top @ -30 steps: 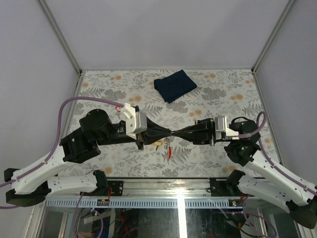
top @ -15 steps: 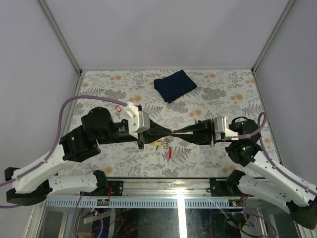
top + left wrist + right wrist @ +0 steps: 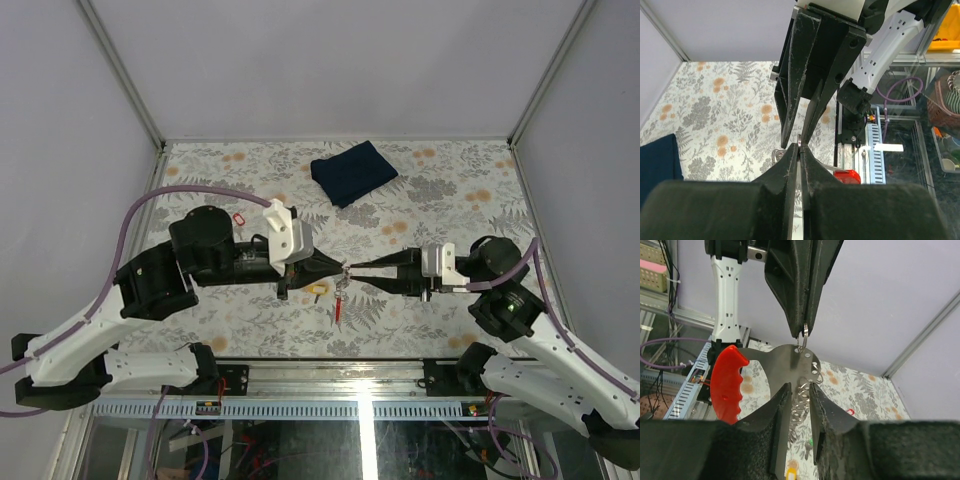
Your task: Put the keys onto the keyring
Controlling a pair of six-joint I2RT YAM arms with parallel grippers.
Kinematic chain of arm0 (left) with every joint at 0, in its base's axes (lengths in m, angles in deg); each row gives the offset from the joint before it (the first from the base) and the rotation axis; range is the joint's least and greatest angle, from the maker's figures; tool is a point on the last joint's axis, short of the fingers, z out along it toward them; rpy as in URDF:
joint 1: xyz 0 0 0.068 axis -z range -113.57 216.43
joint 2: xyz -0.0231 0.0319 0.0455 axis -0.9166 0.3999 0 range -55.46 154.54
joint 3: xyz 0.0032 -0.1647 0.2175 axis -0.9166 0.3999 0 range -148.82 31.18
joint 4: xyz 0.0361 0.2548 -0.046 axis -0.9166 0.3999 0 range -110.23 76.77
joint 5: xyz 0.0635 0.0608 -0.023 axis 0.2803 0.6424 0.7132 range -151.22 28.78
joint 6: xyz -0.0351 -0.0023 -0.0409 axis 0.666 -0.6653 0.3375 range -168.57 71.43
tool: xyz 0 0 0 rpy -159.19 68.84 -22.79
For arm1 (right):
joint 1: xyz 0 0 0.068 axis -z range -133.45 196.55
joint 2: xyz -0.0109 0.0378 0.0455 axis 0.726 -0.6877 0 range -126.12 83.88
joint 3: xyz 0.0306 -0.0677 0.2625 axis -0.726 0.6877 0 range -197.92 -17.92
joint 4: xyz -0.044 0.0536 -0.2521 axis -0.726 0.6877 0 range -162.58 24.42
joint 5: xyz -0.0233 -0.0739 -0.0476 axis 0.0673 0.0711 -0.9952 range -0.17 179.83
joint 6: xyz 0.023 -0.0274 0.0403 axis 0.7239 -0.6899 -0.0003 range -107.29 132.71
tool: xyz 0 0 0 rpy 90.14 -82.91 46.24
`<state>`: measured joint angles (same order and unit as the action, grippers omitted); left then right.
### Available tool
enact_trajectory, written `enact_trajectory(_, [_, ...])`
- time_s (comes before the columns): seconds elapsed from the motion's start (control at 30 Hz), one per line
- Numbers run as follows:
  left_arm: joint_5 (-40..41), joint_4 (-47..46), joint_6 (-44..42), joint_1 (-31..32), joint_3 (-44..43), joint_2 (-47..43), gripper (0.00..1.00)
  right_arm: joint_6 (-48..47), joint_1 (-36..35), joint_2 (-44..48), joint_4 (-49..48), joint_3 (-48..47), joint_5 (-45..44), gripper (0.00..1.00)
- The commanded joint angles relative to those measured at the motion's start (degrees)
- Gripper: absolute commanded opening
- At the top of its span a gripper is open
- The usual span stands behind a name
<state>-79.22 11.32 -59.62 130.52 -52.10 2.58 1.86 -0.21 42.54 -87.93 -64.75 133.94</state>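
The keyring (image 3: 345,273) hangs above the table between my two grippers, its red tag (image 3: 341,309) dangling below. My left gripper (image 3: 338,268) is shut on a small silver ring at the keyring's top (image 3: 799,142). The red tag (image 3: 846,176) shows beyond it. My right gripper (image 3: 354,268) is opening on the opposite side. In its wrist view, the fingers (image 3: 782,405) flank the silver plate (image 3: 790,357) and its coil of small rings, beside the red tag (image 3: 729,382). The yellow-headed key (image 3: 318,290) lies on the table below. The green-headed key (image 3: 811,441) shows only as a speck.
A folded dark blue cloth (image 3: 352,170) lies at the back middle of the floral table (image 3: 450,190). A small red loop (image 3: 240,216) lies left of the left wrist. The metal rail (image 3: 330,372) runs along the near edge.
Both wrists have tilted, the left wrist moving right and the right wrist moving left. The fingertips stay at the keyring, which still hangs between them.
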Motion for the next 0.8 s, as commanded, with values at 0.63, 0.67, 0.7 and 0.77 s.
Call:
enact_trajectory(0.63, [5.7, 27.2, -5.2, 0.4, -16.6, 12.9, 0.00, 0.8, -0.3, -3.0, 4.5, -1.0, -1.5, 0.30])
enact_trajectory(0.67, [5.8, 27.2, -5.3, 0.3, -16.6, 12.9, 0.00, 1.2, -0.3, -3.4, 3.9, -1.0, -1.4, 0.30])
enact_trajectory(0.7, [5.8, 27.3, -5.4, 0.4, -16.7, 13.0, 0.00, 1.4, -0.3, -3.8, 3.3, -0.8, -1.1, 0.30])
enact_trajectory(0.77, [5.8, 27.7, -5.6, 0.5, -16.9, 13.3, 0.00, 2.0, -0.3, -4.6, 2.4, -0.8, -0.4, 0.31])
